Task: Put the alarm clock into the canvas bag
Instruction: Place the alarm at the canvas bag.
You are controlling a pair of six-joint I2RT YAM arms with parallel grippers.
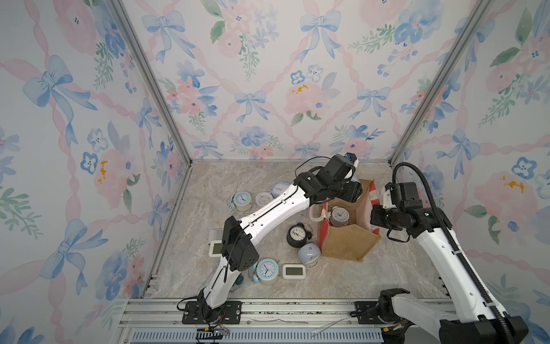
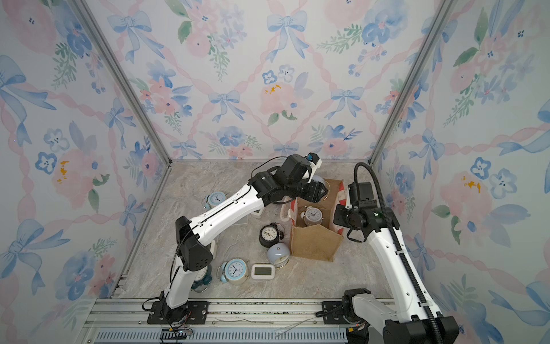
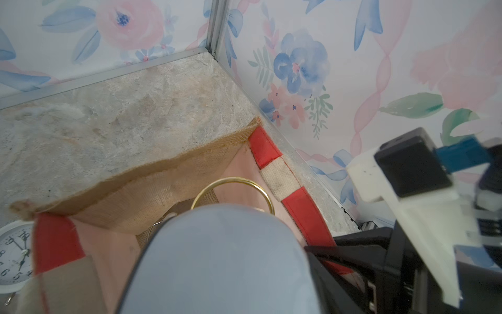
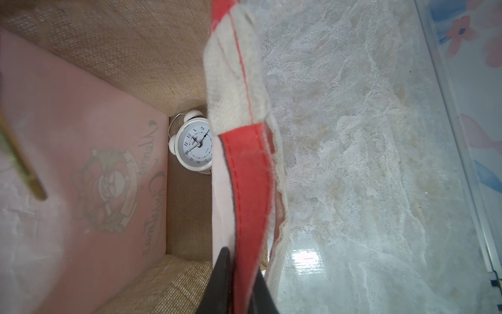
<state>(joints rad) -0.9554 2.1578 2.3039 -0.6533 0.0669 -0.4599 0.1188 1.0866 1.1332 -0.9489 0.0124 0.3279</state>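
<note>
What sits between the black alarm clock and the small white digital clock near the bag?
A pale blue domed clock, offset slightly toward the canvas bag; it shows there in both top views.

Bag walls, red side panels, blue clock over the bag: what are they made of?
Canvas bag: coarse tan burlap, visible weave, frayed rim. Red side panel: smoother matte cloth, stitched seams. Pale blue alarm clock: smooth satin shell, likely plastic or painted metal.
</note>
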